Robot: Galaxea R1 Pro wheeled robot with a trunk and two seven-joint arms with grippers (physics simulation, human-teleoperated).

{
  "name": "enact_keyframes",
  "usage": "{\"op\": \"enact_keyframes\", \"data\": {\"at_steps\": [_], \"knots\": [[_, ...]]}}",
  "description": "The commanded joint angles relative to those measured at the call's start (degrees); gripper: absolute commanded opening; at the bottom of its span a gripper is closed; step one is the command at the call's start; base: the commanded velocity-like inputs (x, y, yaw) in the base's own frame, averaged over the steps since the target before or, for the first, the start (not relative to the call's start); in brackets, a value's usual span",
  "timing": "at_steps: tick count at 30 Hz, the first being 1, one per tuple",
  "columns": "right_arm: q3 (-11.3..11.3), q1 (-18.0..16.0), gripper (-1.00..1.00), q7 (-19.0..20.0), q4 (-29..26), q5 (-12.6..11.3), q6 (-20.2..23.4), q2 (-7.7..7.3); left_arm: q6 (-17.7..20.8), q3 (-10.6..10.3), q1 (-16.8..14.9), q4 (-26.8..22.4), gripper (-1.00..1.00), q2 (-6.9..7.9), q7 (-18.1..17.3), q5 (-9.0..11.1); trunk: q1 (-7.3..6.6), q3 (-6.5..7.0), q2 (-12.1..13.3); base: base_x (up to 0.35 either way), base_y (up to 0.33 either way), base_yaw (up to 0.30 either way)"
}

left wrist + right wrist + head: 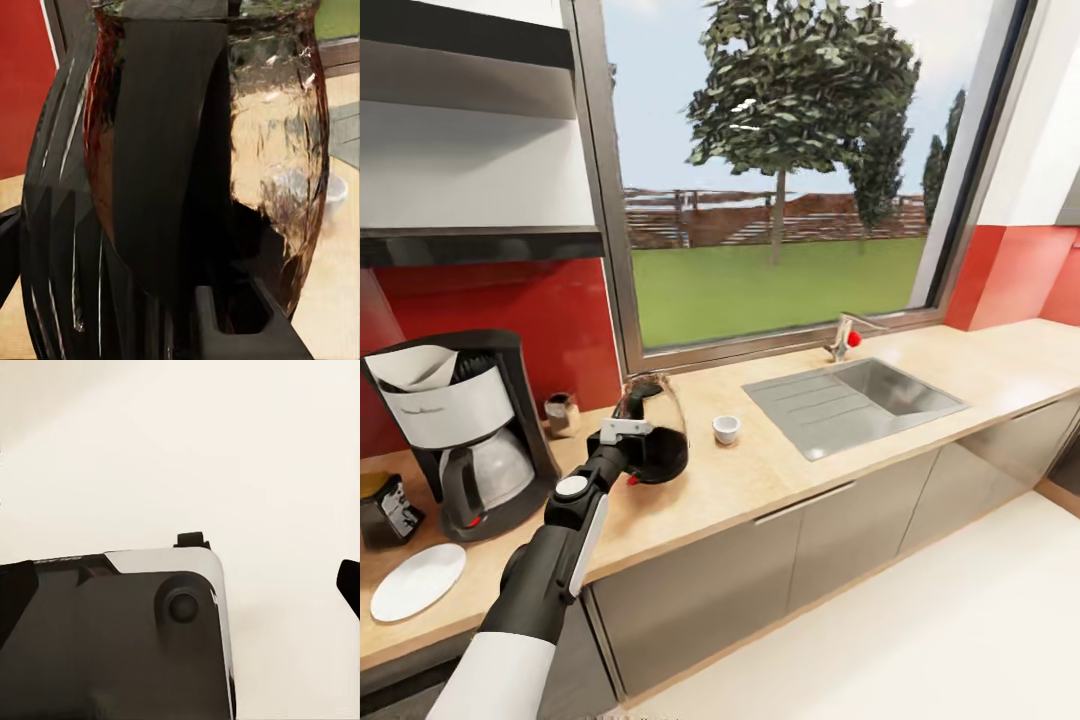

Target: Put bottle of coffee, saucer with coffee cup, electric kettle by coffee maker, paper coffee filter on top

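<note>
Dark translucent glass marks the electric kettle [656, 430], standing left of centre in the head view on the countertop [780, 470], right of the coffee maker [465, 430]. The left gripper [628, 432] sits at its handle; whether the claw is clamped cannot be told. The right gripper's fingers [349, 585] appear spread apart, holding nothing. A loose hold could let the kettle tip or slide into the coffee cup [726, 429] nearby. The bottle of coffee [388, 508] carries a label too small to read.
</note>
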Motion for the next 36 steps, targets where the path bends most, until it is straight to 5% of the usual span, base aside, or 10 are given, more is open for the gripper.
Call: {"op": "enact_keyframes", "data": {"at_steps": [1,12,31,36], "knots": [[0.4,0.0,1.00,0.2,0.1,-0.6,-0.2,-0.03,0.3,0.0,-0.1,-0.1,-1.00,-0.03,0.4,-0.5,0.03,-0.13,-0.1,0.000,-0.057,0.265],[0.4,0.0,1.00,0.2,0.1,-0.6,-0.2,-0.03,0.1,0.3,0.0,-0.1,-1.00,0.22,2.7,-0.7,0.03,-0.13,-0.1,0.000,-0.011,0.263],[0.4,0.0,1.00,0.2,0.1,-0.6,-0.2,-0.03,-0.3,0.1,0.1,0.4,-1.00,0.37,2.6,-1.0,0.03,-0.13,-0.1,0.056,0.000,0.012],[0.4,0.0,1.00,0.2,0.1,-0.6,-0.3,-0.03,-4.7,0.0,0.7,1.7,-1.00,0.40,2.7,-1.1,0.03,-0.13,-0.1,0.000,0.000,0.000]]}}
